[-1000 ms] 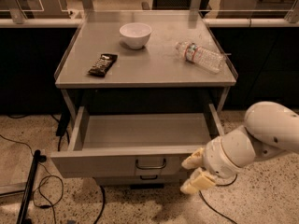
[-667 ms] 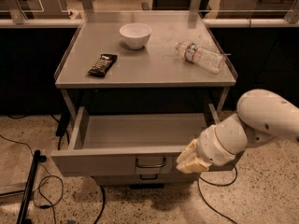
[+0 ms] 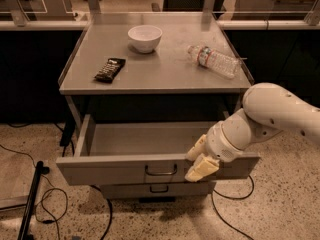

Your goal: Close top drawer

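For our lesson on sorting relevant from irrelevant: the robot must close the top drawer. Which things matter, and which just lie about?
Job: top drawer, pulled out; gripper, at its front panel beside the handle.
Lying about: white bowl, plastic bottle on its side, dark packet.

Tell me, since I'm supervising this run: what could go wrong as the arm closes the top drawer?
1. The gripper is at the front of the top drawer, right of its handle; an off-centre push may skew and jam it.
2. A hard shove might jolt the lying water bottle into rolling off the cabinet top.
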